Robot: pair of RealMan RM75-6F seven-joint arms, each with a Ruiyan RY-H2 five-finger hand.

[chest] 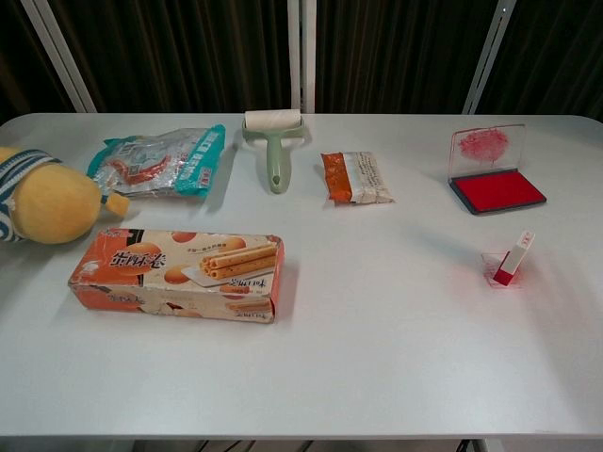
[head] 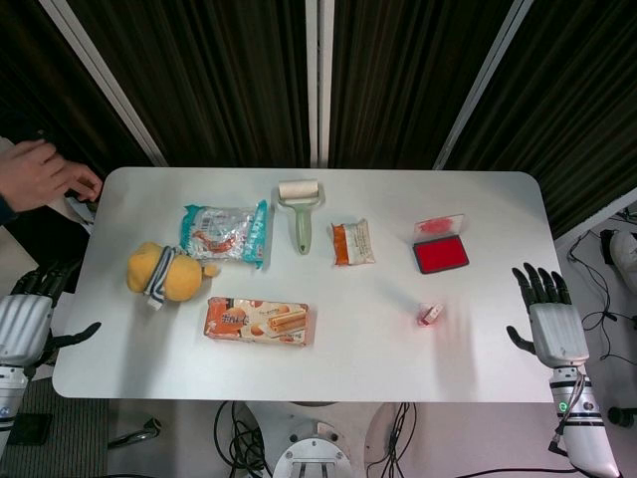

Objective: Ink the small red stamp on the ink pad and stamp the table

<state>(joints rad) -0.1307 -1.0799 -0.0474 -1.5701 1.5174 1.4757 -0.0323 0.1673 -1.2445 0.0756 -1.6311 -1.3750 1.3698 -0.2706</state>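
My right hand hangs empty, fingers spread, off the bench edge, so I reach left for the small stamp leaning near the open ink pad, pinch its top and keep it upright.

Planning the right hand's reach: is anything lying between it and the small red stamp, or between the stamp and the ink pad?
Nothing visible: bare table separates the right hand from the small red stamp and the open red ink pad.
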